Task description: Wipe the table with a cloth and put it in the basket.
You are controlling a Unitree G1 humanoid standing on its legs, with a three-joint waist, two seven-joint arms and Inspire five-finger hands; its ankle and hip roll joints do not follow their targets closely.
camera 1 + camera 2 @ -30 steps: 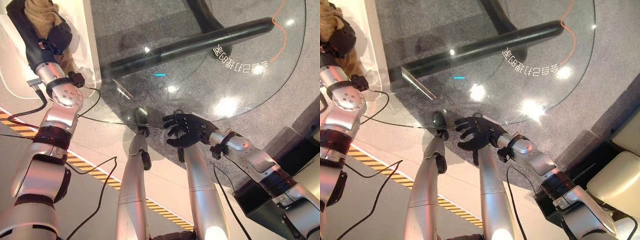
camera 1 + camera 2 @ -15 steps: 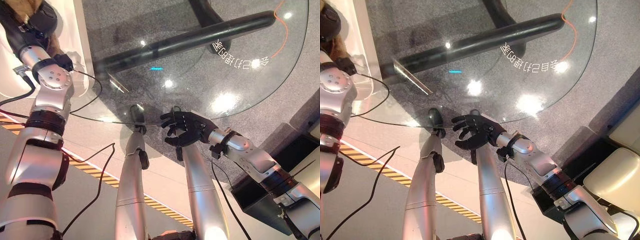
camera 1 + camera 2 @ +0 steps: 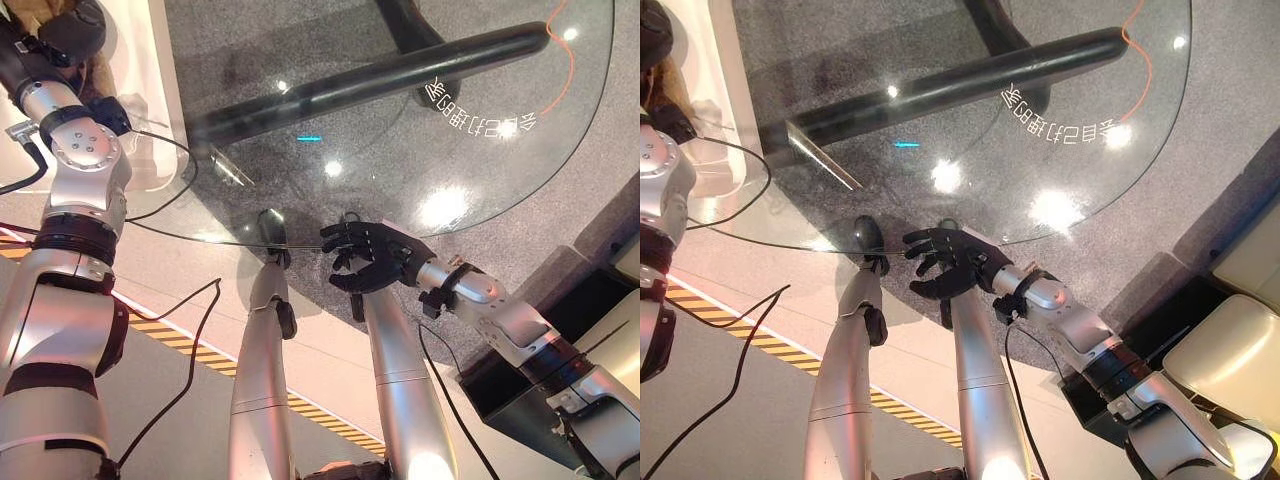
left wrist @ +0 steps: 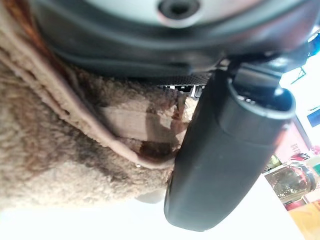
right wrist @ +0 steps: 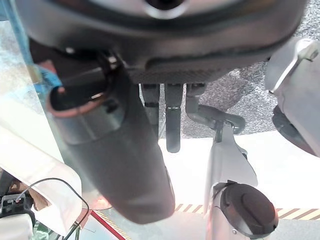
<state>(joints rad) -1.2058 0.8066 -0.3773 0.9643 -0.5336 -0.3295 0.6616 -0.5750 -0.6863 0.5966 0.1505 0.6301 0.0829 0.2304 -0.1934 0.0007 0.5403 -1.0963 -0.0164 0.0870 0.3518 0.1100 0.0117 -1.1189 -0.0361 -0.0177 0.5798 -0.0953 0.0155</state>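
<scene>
A brown fluffy cloth is bunched in my left hand, whose thumb and fingers curl round it. The hand holds the cloth at the far left, over the white basket that stands beside the round glass table. My right hand hovers at the table's near edge, open, with its fingers spread and nothing in them.
A thick black bar of the table's frame shows through the glass, with an orange cable at the far right. A black box and a cream seat stand at the lower right. Yellow-black tape crosses the floor.
My left arm has carried the cloth a little farther left and back over the white basket; the view has shifted slightly too. The right hand has stayed in place.
</scene>
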